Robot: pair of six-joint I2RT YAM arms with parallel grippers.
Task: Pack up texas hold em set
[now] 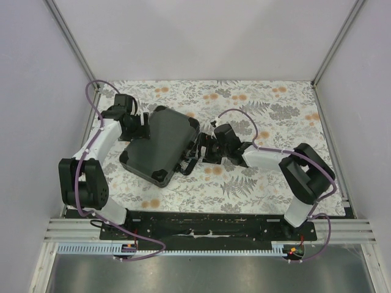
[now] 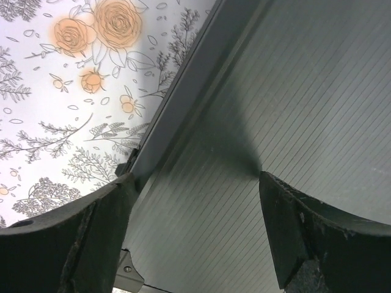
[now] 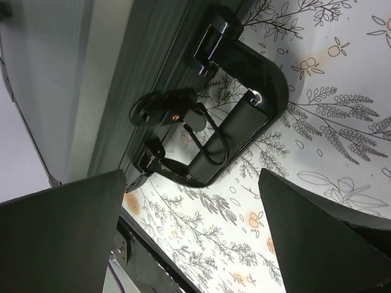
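The black hard briefcase [image 1: 160,144] lies shut and flat on the flowered cloth, turned at an angle. Its ribbed lid fills most of the left wrist view [image 2: 281,116]. Its handle [image 1: 189,160] sticks out on the right side and shows in the right wrist view [image 3: 244,116], with the case edge [image 3: 122,85] beside it. My left gripper [image 1: 138,130] is open over the lid's left edge, empty. My right gripper [image 1: 204,149] is open just right of the handle, empty. Chips, cards and dice are hidden.
The flowered tablecloth [image 1: 256,104] covers the table between white walls. A black base rail [image 1: 214,223] runs along the near edge and shows in the right wrist view [image 3: 146,262]. A metal corner fitting [image 2: 128,271] sits on the case.
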